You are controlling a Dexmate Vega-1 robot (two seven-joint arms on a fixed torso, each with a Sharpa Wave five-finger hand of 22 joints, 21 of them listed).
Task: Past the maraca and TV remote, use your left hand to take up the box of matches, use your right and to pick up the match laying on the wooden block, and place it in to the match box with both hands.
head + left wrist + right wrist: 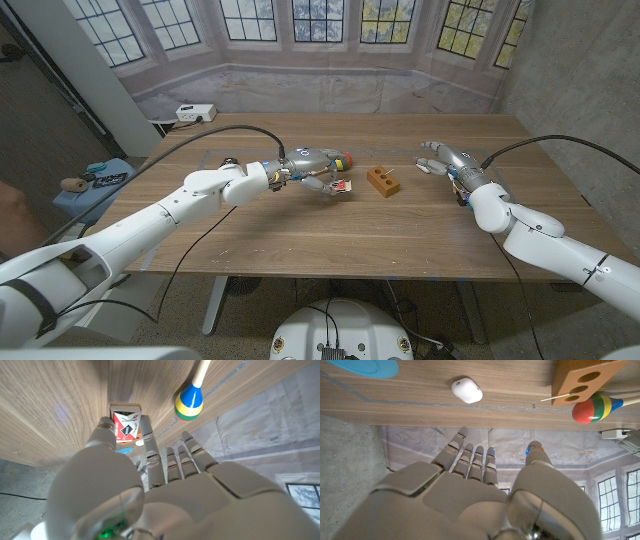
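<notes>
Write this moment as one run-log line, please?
left hand: at matchbox, grip unclear | right hand: open, holding nothing | match: on block

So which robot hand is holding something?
The left robot hand. It pinches the matchbox, near the maraca. The right robot hand holds nothing, its fingers spread, away from the wooden block.

Head view: high, looking down over wooden table [330, 240] toward windows. Wrist views: close behind each hand, turned upside down. Shared across all: maraca [338, 160] [188, 404] [596, 407].
</notes>
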